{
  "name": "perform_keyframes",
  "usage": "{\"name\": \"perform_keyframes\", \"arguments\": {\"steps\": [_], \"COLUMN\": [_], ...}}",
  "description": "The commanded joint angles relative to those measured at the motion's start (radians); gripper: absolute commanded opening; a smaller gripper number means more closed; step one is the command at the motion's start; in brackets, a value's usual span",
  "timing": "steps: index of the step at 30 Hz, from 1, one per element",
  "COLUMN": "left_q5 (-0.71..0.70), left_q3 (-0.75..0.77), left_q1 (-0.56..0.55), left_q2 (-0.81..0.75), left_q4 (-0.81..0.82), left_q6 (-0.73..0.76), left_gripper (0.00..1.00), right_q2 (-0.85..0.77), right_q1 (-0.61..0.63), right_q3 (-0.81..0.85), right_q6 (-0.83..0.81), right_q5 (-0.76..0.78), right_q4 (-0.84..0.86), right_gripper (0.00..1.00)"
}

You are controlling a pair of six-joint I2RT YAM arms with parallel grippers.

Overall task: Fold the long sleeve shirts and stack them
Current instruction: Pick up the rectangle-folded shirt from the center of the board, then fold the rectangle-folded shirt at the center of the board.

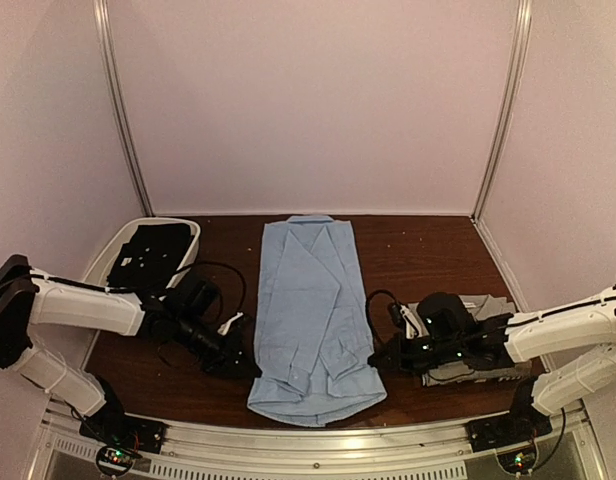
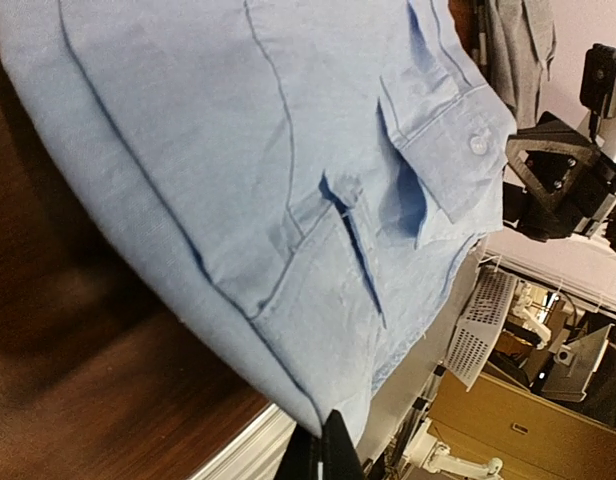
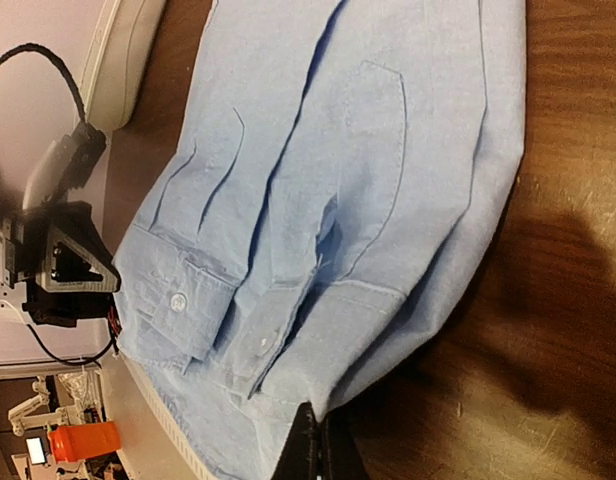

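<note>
The light blue shirt point(image 1: 308, 310) lies lengthwise at the middle of the table, collar at the far end, sleeves folded in over the body. My left gripper point(image 1: 250, 367) is shut on its left edge near the hem. In the left wrist view the black fingers point(image 2: 333, 450) pinch that blue edge point(image 2: 238, 150). At the opposite edge my right gripper point(image 1: 376, 358) is shut on the cloth point(image 3: 338, 150) just below the buttoned cuffs point(image 3: 178, 300). The grey shirt point(image 1: 488, 303) lies folded at the right, under the right arm.
A white bin point(image 1: 188, 232) holding black cloth stands at the back left. A metal rail point(image 1: 318, 440) runs along the table's near edge, just below the blue hem. Pale walls close in the back and both sides.
</note>
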Motion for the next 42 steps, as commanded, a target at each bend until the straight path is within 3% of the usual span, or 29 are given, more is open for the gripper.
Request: {"name": "perform_keyframes", "arguments": {"steps": [1,6,16,23,37,42], "left_q5": [0.093,0.13,0.061,0.042,0.007,-0.029], "left_q3": [0.03,0.042,0.169,0.173,0.229,0.248], "left_q1": [0.04,0.098,0.284,0.315,0.317,0.322], "left_q2": [-0.027,0.004,0.233,0.362,0.397,0.386], "left_q4": [0.144,0.327,0.483,0.646,0.544,0.481], "left_q6": [-0.079,-0.21,-0.277,-0.35,-0.263,-0.21], "left_gripper": [0.0,0.0,0.0,0.0,0.0,0.36], "right_q2": [0.0,0.071,0.366,0.53,0.51,0.479], "right_q1": [-0.051,-0.111,-0.302,-0.356,-0.38,-0.382], "right_q3": [0.062,0.142,0.314,0.395,0.402,0.423], "right_q6": [-0.039,-0.061,-0.062,-0.053,-0.061,-0.111], "right_q5": [-0.014,-0.048,-0.053,-0.091,-0.059,-0.041], "right_q4": [0.01,0.079,0.242,0.295,0.286,0.214], "right_gripper": [0.0,0.0,0.0,0.0,0.02,0.27]}}
